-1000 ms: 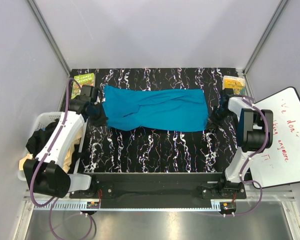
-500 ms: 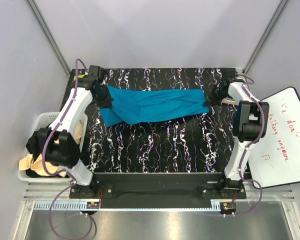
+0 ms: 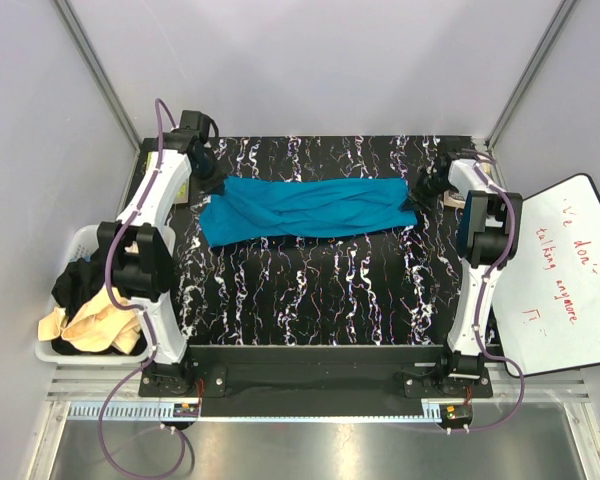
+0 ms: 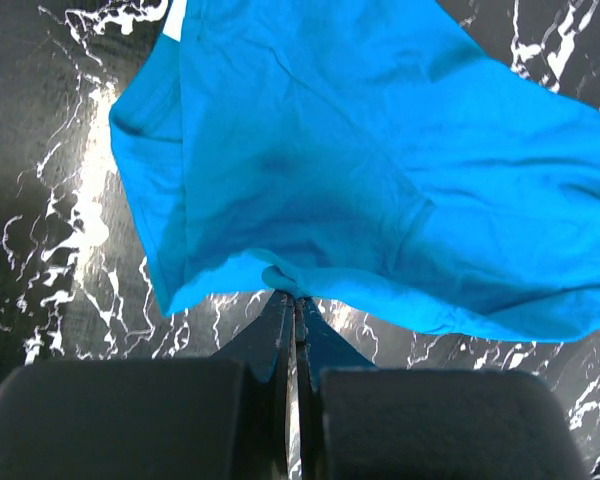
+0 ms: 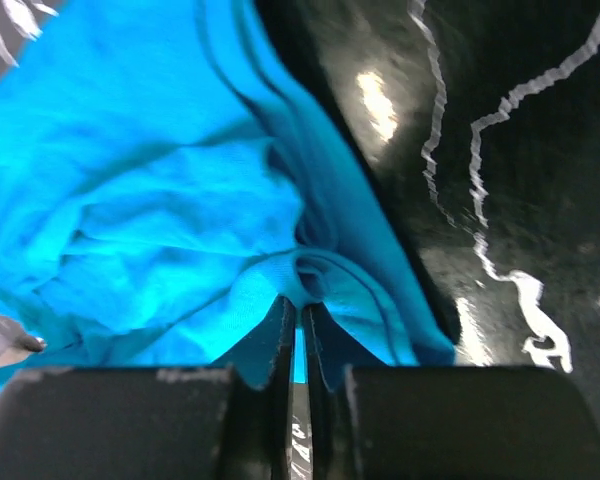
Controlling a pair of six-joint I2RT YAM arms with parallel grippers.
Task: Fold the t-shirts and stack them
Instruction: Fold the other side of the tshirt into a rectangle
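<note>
The teal blue t-shirt (image 3: 305, 207) lies stretched in a long band across the far half of the black marbled table. My left gripper (image 3: 218, 186) is shut on its left end; in the left wrist view the fabric edge (image 4: 280, 280) is pinched at the fingertips (image 4: 293, 300). My right gripper (image 3: 417, 189) is shut on its right end, with a fold of cloth (image 5: 320, 275) pinched between the fingertips (image 5: 298, 305). A black shirt (image 3: 80, 280) and cream-beige shirts (image 3: 95, 322) lie in the white basket (image 3: 85, 237) at the left.
A whiteboard (image 3: 565, 275) with red writing leans at the right of the table. The back wall stands close behind both grippers. The near half of the marbled table (image 3: 320, 300) lies in front of the shirt.
Both grippers have moved toward the back of the table with the teal shirt's ends, and the shirt has been folded into a narrower band. The books at the back corners are now partly hidden behind the arms.
</note>
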